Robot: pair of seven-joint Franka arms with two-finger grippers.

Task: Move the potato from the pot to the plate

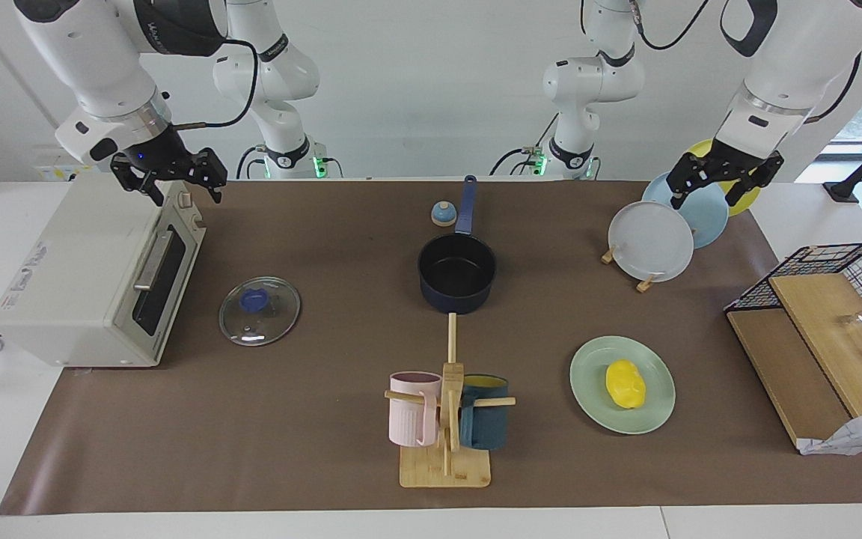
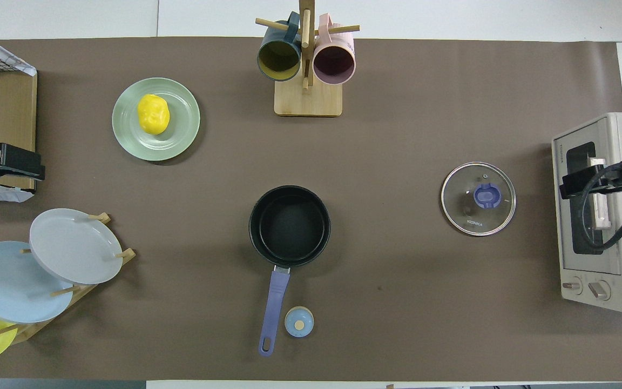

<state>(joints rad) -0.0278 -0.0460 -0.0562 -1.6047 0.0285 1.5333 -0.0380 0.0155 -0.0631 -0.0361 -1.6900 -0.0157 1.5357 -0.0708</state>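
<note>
Pot (image 1: pixel 457 271): mid-table, empty, well apart from both grippers' fingers.
Left gripper (image 1: pixel 723 180): raised near the racked plates (image 1: pixel 652 239), fingers spread, holding nothing.
Right gripper (image 1: pixel 169 177): waits over the toaster oven (image 1: pixel 94 277), fingers spread and empty.
Potato (image 1: pixel 625 384): lies on the plate (image 1: pixel 588 385), farther from the robots than the pot, well clear of the left fingers, toward the left arm's end.

Glass lid (image 1: pixel 260 311) lies beside toaster oven (image 1: pixel 94 277) (door shut).
</note>
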